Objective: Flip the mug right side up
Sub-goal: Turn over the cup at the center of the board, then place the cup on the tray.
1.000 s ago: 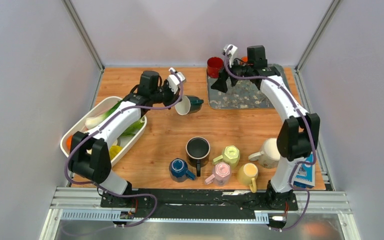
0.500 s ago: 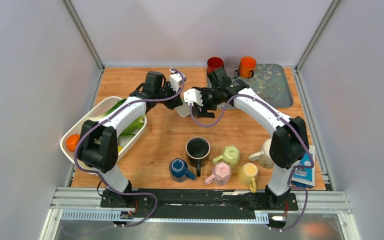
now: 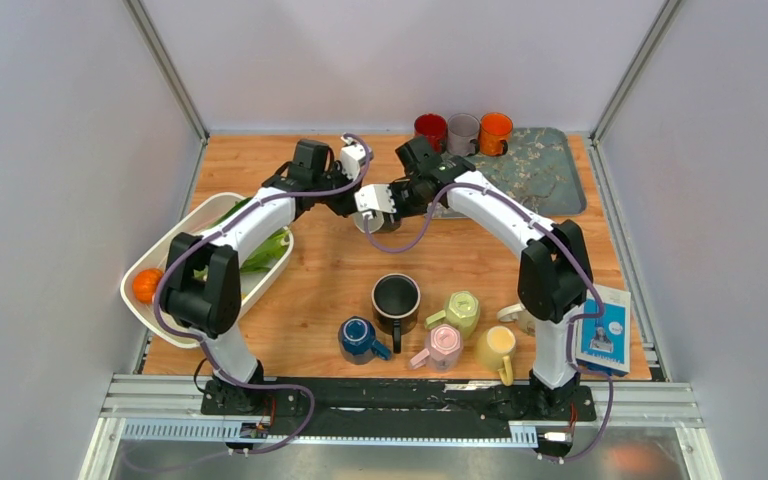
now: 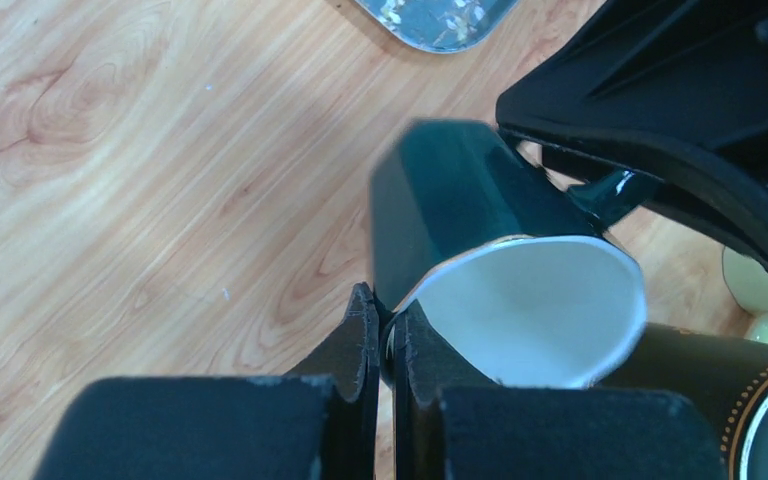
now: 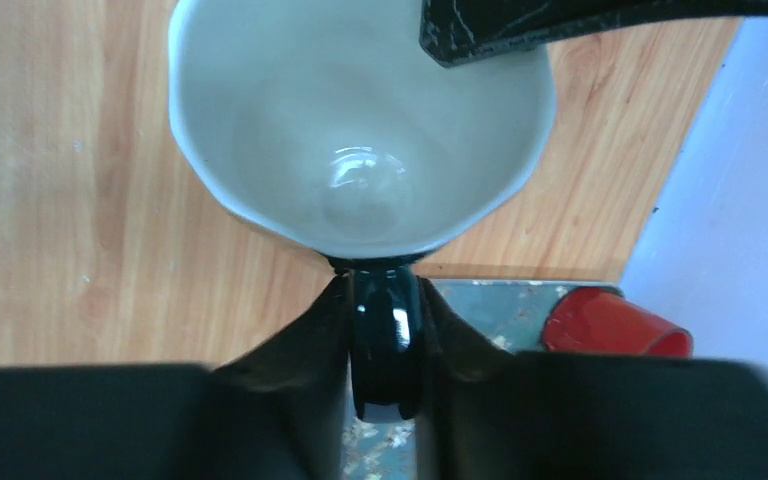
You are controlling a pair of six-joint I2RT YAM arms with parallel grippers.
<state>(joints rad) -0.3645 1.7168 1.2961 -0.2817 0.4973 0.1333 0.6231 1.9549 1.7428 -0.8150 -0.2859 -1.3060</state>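
The mug (image 4: 520, 310) is dark teal outside and white inside, and it hangs above the table's middle back, lying on its side. My left gripper (image 4: 388, 330) is shut on its rim, one finger inside and one outside. My right gripper (image 5: 385, 330) is shut on the mug's dark handle (image 5: 386, 345), with the white inside of the mug (image 5: 360, 130) facing the right wrist camera. In the top view the two grippers meet, left gripper (image 3: 352, 205) and right gripper (image 3: 385, 200), and only a white sliver of the mug (image 3: 367, 223) shows between them.
A patterned tray (image 3: 535, 170) at the back right has red (image 3: 429, 128), grey (image 3: 463, 128) and orange (image 3: 495, 127) mugs on it. A white basket (image 3: 160, 262) of vegetables stands on the left. Several mugs cluster at the front middle, among them a black one (image 3: 396, 298). A blue carton (image 3: 601, 340) lies front right.
My right arm swung from the tray over to the mug, and its jaws closed on the handle. My left gripper kept its hold on the rim and moved down a little.
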